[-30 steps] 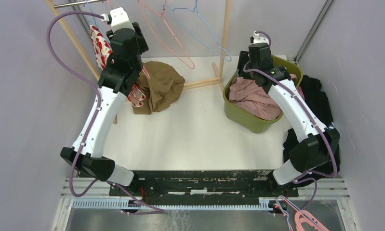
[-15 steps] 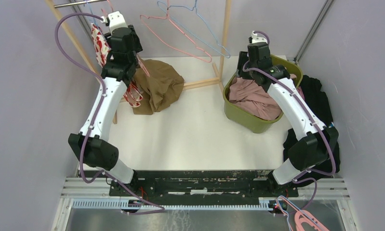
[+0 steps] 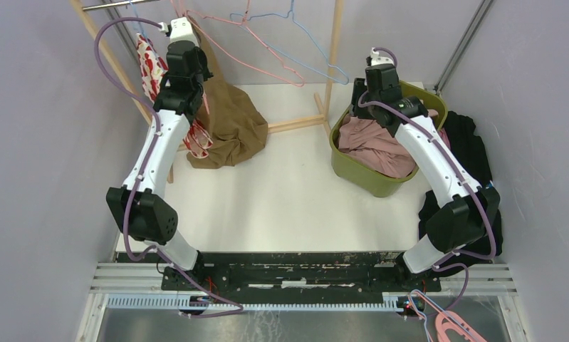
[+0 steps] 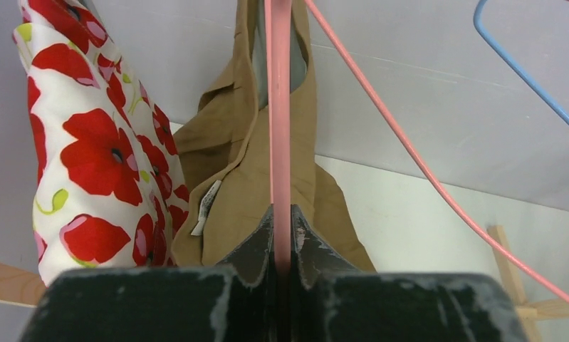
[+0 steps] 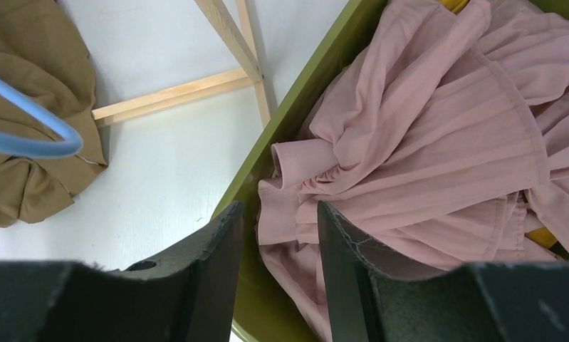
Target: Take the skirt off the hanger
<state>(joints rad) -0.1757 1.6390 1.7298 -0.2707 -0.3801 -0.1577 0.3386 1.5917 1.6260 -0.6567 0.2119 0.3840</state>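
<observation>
4 garments: brown skirt, poppy-print, pink, black; 1 green bin; at least 3 blue hangers.

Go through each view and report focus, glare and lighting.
Top external: even, soft light, no glare on the table. Left wrist: left claw, shut on the pink hanger, soft close to the lens, floral fabric crisp. Right wrist: right claw and blue hanger blurred, pink skirt folds sharp.

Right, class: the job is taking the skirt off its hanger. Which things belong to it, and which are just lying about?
Job: brown skirt; pink hanger; left hand, shut on that hanger.
Lying about: poppy-print cloth; blue hangers; green basket; pink clothes in it; black cloth.
</observation>
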